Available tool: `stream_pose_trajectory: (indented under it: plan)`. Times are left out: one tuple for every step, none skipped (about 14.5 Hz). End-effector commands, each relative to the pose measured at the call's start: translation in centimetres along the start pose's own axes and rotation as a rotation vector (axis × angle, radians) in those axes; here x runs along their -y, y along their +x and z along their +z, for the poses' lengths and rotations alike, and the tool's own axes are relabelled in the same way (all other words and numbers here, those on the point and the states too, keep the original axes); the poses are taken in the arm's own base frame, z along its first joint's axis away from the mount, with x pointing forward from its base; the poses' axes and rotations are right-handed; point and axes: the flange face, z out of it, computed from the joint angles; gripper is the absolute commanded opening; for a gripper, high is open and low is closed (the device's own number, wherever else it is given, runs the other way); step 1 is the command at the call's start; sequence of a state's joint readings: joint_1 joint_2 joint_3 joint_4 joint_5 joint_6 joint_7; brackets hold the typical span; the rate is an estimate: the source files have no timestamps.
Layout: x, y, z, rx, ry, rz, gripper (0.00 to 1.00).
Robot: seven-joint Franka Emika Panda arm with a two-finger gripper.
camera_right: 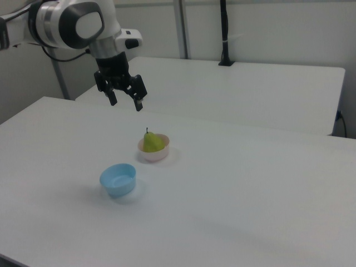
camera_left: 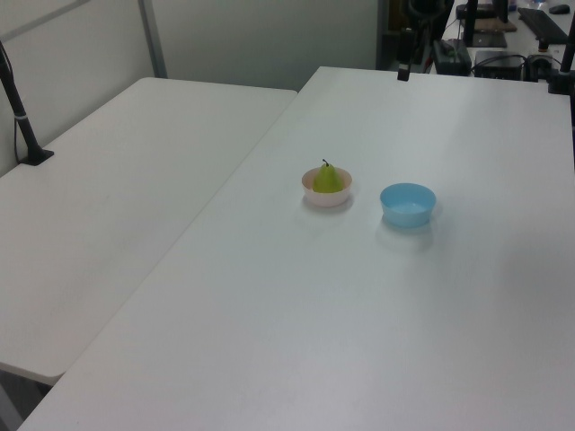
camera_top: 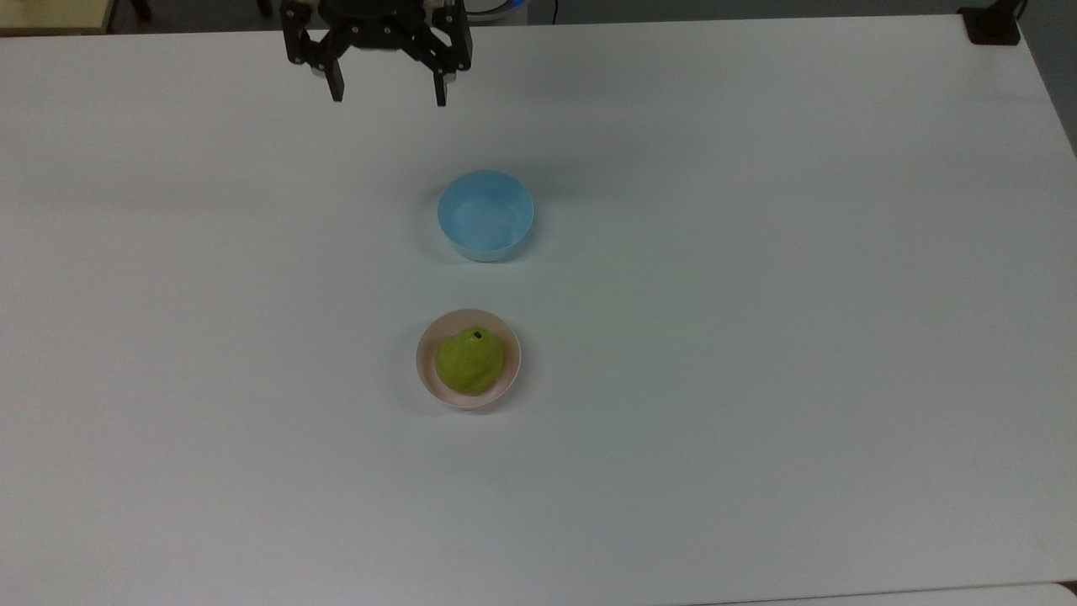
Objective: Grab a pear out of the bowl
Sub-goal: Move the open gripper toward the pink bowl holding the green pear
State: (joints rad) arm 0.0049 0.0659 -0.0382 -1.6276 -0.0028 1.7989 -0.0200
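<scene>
The pear (camera_top: 469, 361) sits in the bowl (camera_top: 427, 374); it looks light, smooth and rounded, best gripped across its belly. The tool (camera_top: 387, 97) hangs wide, well beyond the bowl.

Claw (camera_top: 388, 91) raised, fingers apart

The gripper (camera_top: 389, 99) is cut off by the top view's far edge; its wrist and the arm above lie outside the picture. In the left view the gripper (camera_left: 403, 72) is too small and dark against the far clutter to tell its fingers apart. The pear (camera_top: 469, 361) hides most of the floor of the bowl (camera_top: 427, 374) in the top view. In the right view the arm (camera_right: 67, 22) runs off the right view's left edge.
</scene>
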Motion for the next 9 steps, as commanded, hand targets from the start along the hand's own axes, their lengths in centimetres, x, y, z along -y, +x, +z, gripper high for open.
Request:
stream_pose_trajectory:
  plan:
    - [0.4,2.8,2.6,-0.042,0.016,-0.028,1.0]
    - [0.9,3.8,3.6,-0.038,0.016,-0.034,1.0]
    - [1.1,4.5,4.9,-0.024,0.013,-0.038,1.0]
    - [1.3,5.1,5.8,-0.015,0.012,-0.043,1.0]
    - [1.7,5.8,7.1,-0.009,0.012,-0.053,1.0]
    - [2.1,6.1,7.7,-0.019,0.012,-0.057,1.0]
    - [3.3,6.5,8.4,-0.035,0.012,-0.073,1.0]
    - [4.0,7.0,9.5,-0.041,0.01,-0.08,1.0]
    - [4.6,7.3,10.7,-0.039,0.009,-0.086,1.0]
